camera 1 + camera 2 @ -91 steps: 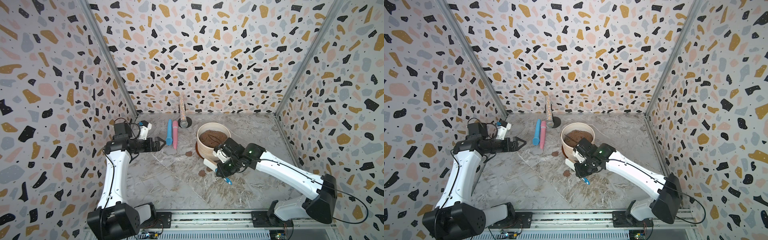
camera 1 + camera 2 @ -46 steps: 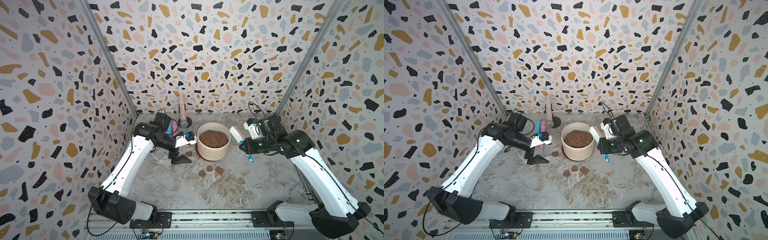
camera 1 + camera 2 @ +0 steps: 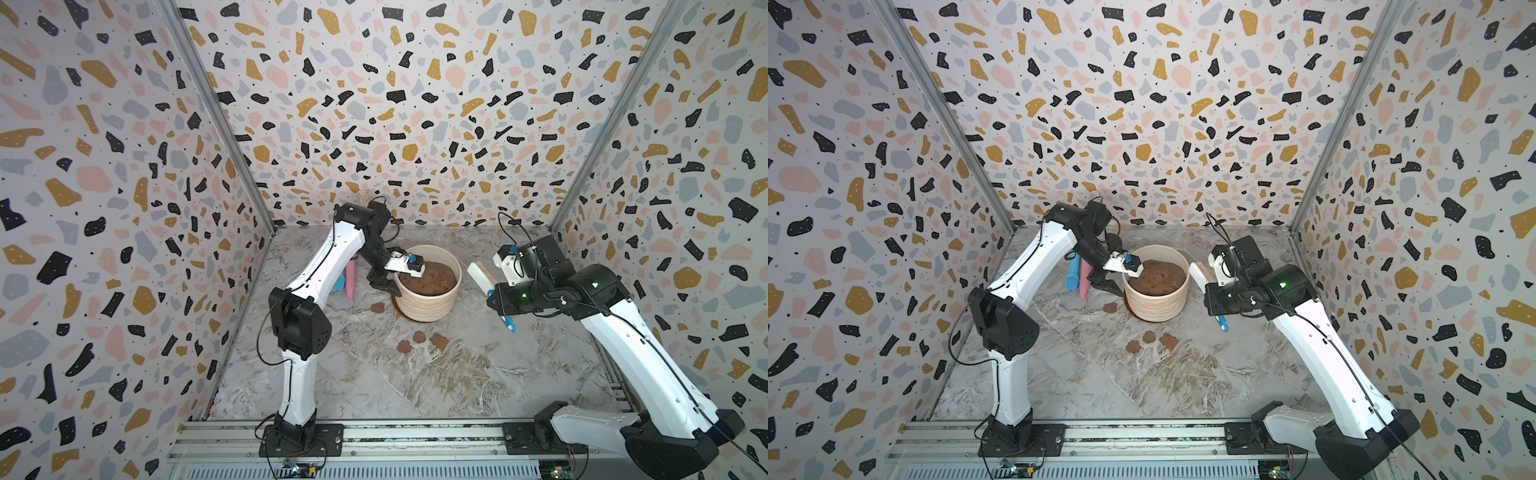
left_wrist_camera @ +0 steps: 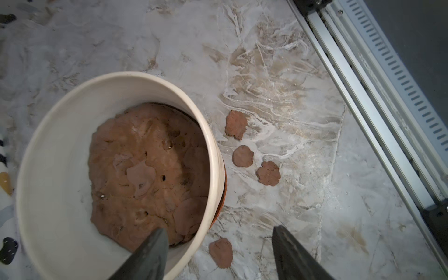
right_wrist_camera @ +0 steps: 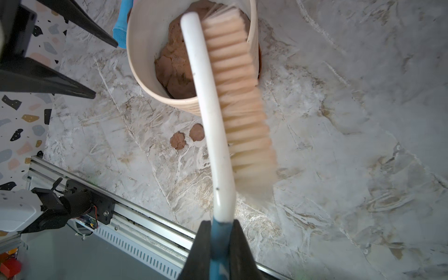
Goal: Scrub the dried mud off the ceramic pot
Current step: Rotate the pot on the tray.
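- Pot (image 3: 428,303) stands between your arms; mud (image 3: 419,337) patches lie loose near its base.
- Left gripper (image 4: 220,231), jaws apart, nears its rim, likely to steady it.
- Right gripper (image 5: 220,223) clamps the brush (image 3: 480,278) beside the pot, ready to scrub.

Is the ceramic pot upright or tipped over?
Upright: the ceramic pot stands on its brown saucer, rim up, soil mound inside.
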Robot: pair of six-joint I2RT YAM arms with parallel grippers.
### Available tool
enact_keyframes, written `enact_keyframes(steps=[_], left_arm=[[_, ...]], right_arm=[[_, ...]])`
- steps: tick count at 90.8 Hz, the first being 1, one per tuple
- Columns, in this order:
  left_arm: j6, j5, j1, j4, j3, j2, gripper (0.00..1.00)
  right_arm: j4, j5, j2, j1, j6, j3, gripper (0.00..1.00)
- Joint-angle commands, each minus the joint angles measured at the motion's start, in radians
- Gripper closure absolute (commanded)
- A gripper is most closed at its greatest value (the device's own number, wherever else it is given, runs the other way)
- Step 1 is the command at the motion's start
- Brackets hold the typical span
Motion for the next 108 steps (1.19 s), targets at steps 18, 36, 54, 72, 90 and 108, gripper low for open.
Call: enact_keyframes(steps=[18, 36, 54, 72, 90, 108], left_arm=[[-0.112, -0.245, -0.095, 0.042, -0.008, 0.050, 0.54], [-0.118, -0.224, -0.120, 0.029, -0.021, 0.040, 0.60], [-0.106, -0.227, -0.163, 0.016, -0.082, 0.015, 0.75], [-0.202, -0.249, -0.201, 0.062, -0.062, 0.024, 0.90], [-0.427, -0.181, -0.229, 0.167, -0.030, 0.023, 0.96], [-0.761, -0.221, -0.253, 0.333, -0.072, -0.007, 1.00]], right_arm=[[0.035, -0.069, -0.059, -0.004, -0.040, -0.058, 1.00], [0.039, -0.070, -0.063, -0.004, -0.065, -0.063, 1.00], [0.051, -0.109, -0.049, -0.006, -0.069, -0.058, 1.00], [0.057, -0.059, -0.061, -0.040, 0.016, -0.021, 1.00], [0.056, 0.038, -0.095, -0.118, 0.066, -0.061, 1.00], [0.056, 0.196, -0.173, -0.158, 0.071, -0.104, 1.00]])
